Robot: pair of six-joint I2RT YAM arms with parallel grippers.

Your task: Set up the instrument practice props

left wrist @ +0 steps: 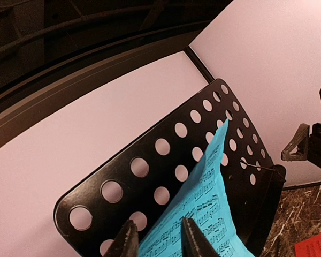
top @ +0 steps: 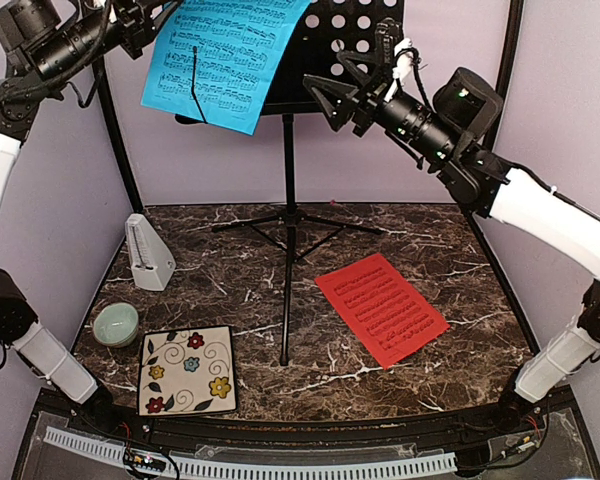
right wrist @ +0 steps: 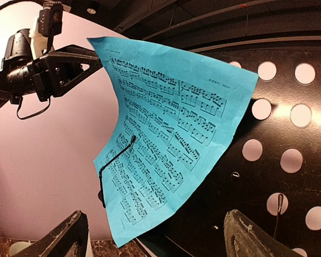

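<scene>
The black music stand (top: 352,45) rises on its tripod at the table's back, and its desk also fills the left wrist view (left wrist: 123,187). A blue sheet (top: 220,60) leans on the stand's left side and sticks out past it, with a thin black wire arm (right wrist: 115,158) across it. My left gripper (left wrist: 158,221) straddles the sheet's top edge (left wrist: 203,214), its jaws partly apart. My right gripper (right wrist: 154,214) hovers open in front of the desk, touching nothing. The red sheet (top: 380,308) lies flat on the table right of the pole. The whitish metronome (top: 148,252) stands at the left.
A pale green bowl (top: 115,324) and a floral tile (top: 187,370) sit at the front left. The tripod legs (top: 290,225) spread over the back middle of the marble table (top: 280,300). Purple walls close in the sides and back.
</scene>
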